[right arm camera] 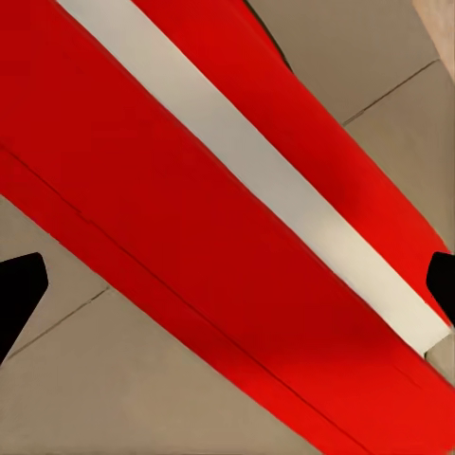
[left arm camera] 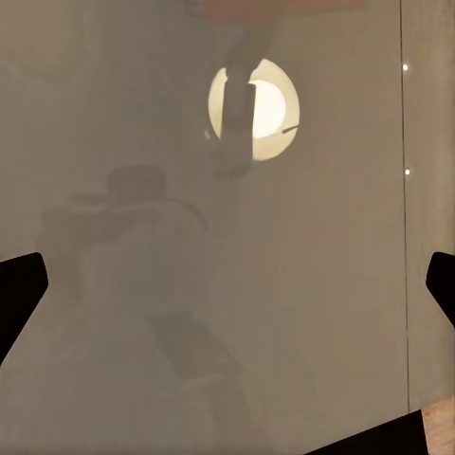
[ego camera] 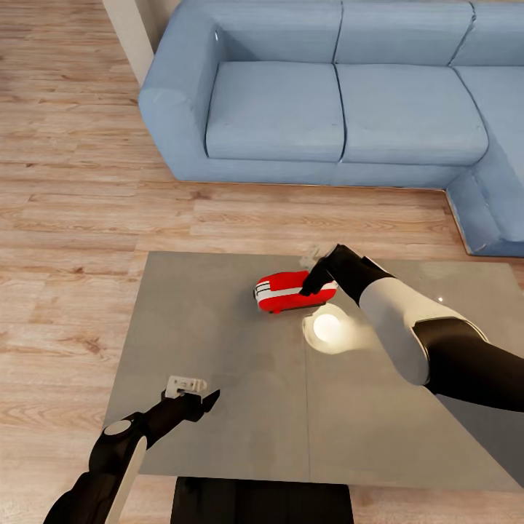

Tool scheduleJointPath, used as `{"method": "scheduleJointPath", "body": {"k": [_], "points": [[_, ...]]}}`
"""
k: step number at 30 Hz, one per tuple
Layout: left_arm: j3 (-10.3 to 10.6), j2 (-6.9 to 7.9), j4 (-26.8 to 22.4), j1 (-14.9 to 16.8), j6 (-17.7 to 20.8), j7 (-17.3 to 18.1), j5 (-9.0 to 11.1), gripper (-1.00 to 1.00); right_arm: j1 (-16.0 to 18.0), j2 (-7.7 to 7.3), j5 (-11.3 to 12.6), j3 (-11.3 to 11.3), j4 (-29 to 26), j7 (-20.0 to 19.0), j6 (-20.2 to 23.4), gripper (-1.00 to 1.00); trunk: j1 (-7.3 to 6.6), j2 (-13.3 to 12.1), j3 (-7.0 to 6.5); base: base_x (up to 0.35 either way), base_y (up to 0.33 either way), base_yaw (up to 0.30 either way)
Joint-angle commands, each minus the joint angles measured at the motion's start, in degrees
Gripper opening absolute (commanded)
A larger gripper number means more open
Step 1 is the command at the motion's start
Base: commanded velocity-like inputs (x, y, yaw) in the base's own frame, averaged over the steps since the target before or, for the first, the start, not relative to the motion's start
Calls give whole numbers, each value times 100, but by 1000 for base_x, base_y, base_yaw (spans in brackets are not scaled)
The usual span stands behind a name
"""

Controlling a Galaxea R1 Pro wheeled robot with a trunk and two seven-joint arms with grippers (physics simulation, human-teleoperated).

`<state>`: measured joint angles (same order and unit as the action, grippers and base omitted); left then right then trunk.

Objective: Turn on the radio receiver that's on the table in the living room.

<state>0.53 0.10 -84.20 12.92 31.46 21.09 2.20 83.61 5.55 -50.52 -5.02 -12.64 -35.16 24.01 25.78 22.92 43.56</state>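
— Over the radio, what is the right gripper (ego camera: pixel 314 282) doing?

— It hangs at the right end of the radio receiver (ego camera: pixel 285 290); its wrist camera shows dark fingertips (right arm camera: pixel 19 294) spread wide at either edge, so the jaws stand apart, with the red casing and white band (right arm camera: pixel 256 180) close beneath; whether a finger already touches is hard to say.

— And the radio itself?

— Lying on the grey coffee table (ego camera: pixel 218 349), near its far edge, beside the lamp's reflection (ego camera: pixel 327 329); the blue sofa (ego camera: pixel 335 94) stands beyond.

— The left gripper (ego camera: pixel 204 400)?

— Idle over the table's near left corner, jaws parted, nothing between them.

— Which step, then?

— The press, I judge; next comes a short, controlled push onto the switch without shoving the radio along the glossy top.
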Motion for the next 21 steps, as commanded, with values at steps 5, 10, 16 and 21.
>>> {"method": "scheduleJointPath", "body": {"k": [5,10,16,21], "points": [[0,-1,0,0,0,0,0,100,3,10,31,-2,162,6,-136,100,0,0,0,0,0,0],[0,0,0,0,0,0,0,100,1,13,33,-5,227,9,-209,100,0,0,0,0,0,0],[0,0,2,0,0,0,0,100,-2,18,33,-8,243,9,-264,100,0,0,0,0,0,0],[0,-1,7,0,0,0,0,100,-3,16,33,-8,244,9,-280,100,0,0,0,0,0,0]]}}
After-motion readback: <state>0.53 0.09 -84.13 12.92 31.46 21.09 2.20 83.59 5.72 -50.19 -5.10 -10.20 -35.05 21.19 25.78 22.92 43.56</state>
